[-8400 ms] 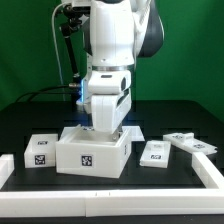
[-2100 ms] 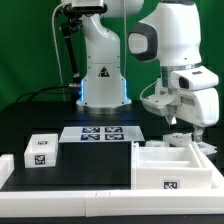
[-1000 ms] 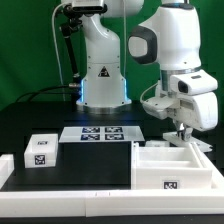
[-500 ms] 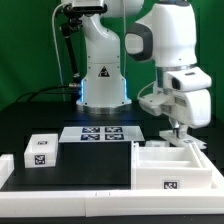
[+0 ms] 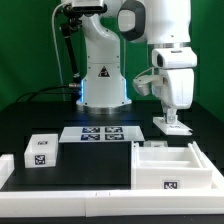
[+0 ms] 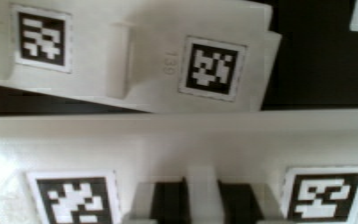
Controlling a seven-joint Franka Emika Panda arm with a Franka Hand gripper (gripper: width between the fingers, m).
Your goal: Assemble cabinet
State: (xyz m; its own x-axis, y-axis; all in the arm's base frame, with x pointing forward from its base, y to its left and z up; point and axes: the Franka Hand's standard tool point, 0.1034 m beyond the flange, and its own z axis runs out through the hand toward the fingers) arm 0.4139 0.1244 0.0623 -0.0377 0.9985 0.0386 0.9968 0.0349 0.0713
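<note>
My gripper (image 5: 168, 122) hangs at the exterior view's right, above the table behind the open white cabinet body (image 5: 165, 168). It is shut on a white door panel (image 5: 163, 126) and holds it off the table. In the wrist view the gripper (image 6: 208, 200) pinches a ridge of this tagged panel (image 6: 158, 150), with a dark finger on each side. A second tagged white panel (image 6: 140, 60) lies below on the black table; in the exterior view it (image 5: 152, 144) peeks out behind the cabinet body.
A small white tagged box part (image 5: 40, 150) sits at the exterior view's left. The marker board (image 5: 97, 133) lies in the middle in front of the robot base (image 5: 103, 85). A white rail (image 5: 60, 190) borders the table's front and left edge.
The cabinet body was moved from the centre to the front right corner. In the last half second my gripper rose and shifted left, lifting the door panel.
</note>
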